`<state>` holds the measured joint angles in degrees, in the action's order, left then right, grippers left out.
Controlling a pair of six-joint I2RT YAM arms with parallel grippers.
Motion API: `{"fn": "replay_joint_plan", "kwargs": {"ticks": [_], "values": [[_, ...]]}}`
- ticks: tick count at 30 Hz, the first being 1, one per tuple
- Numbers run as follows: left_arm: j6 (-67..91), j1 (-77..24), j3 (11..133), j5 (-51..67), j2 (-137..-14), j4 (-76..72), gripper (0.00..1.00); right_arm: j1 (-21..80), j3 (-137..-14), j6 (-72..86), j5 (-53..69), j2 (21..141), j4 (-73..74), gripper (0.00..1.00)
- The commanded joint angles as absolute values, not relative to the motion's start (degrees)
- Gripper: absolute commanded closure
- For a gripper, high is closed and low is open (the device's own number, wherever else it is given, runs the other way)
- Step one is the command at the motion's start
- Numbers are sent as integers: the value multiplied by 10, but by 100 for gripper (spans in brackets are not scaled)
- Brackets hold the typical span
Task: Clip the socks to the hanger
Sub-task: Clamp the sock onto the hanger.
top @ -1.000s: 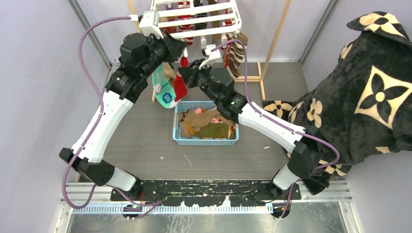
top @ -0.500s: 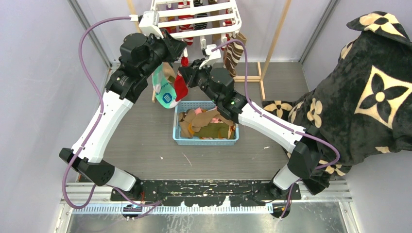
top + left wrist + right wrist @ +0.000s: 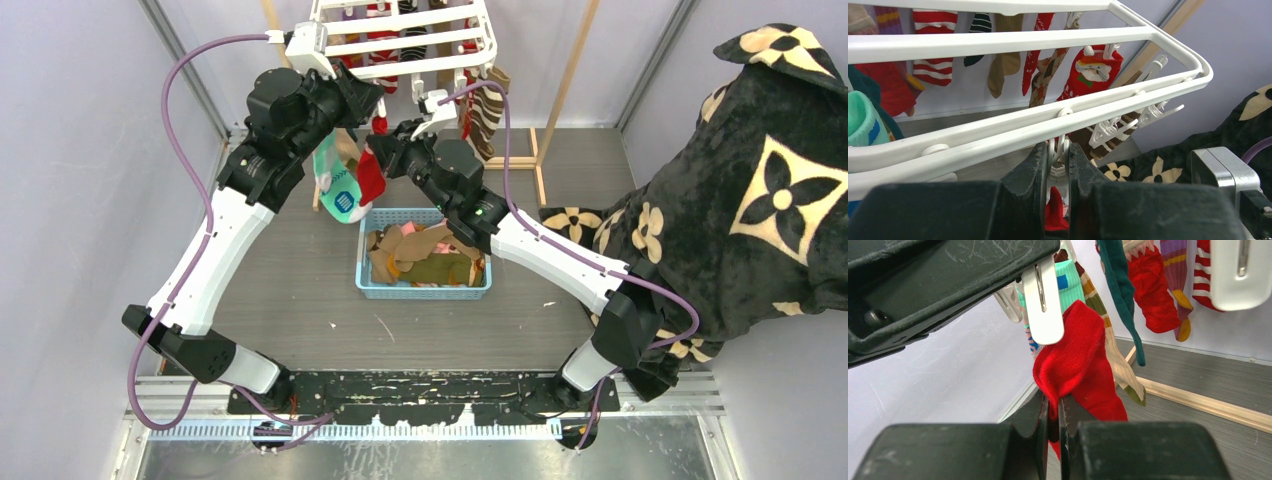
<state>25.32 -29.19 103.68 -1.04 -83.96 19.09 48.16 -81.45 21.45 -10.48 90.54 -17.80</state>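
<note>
Left fingers [image 3: 1030,170] are pressed in on a white clip [image 3: 1059,167] that dangles from the near bar of the hanger [image 3: 998,42], one finger on each side of it; right fingers [image 3: 1035,415] are nearly together, pinching a fold of the red sock [image 3: 1078,355], whose bunched top rises above them and whose foot hangs below. In the right wrist view the clip's lower end [image 3: 1044,315] sits at about 11 o'clock of the sock's top, just beside the fabric; whether it bites the cloth cannot be told.

From above, the hanger [image 3: 400,42] is at 12 o'clock of the counter [image 3: 300,300], with both pairs of fingers raised beneath its near edge, left fingers [image 3: 362,100] at 12 o'clock of right fingers [image 3: 385,152]; the red sock [image 3: 370,182] hangs between the arms, and a teal sock [image 3: 338,195] with a blue patch hangs just beside it at 9 o'clock. Other socks are already clipped along the bars: red-and-white striped ones [image 3: 930,32], a Santa-patterned one [image 3: 1092,72], and a brown striped one [image 3: 487,112] at the hanger's 4 o'clock corner. More socks [image 3: 420,255], brown, tan and pink, are heaped in a blue basket [image 3: 425,292] at the counter's middle; a black floral blanket [image 3: 770,180] fills the 3 o'clock side; a pale wooden frame [image 3: 562,90] stands behind the hanger.
</note>
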Motion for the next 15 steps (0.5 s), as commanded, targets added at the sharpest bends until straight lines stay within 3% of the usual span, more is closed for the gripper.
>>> {"fn": "replay_joint_plan", "kwargs": {"ticks": [1,15], "values": [[258,-294,1035,-21,-822,167,100,487,-850,225,-107,897,-223,99],[259,-294,1030,-25,-820,163,100,495,-869,226,-104,912,-226,99]]}}
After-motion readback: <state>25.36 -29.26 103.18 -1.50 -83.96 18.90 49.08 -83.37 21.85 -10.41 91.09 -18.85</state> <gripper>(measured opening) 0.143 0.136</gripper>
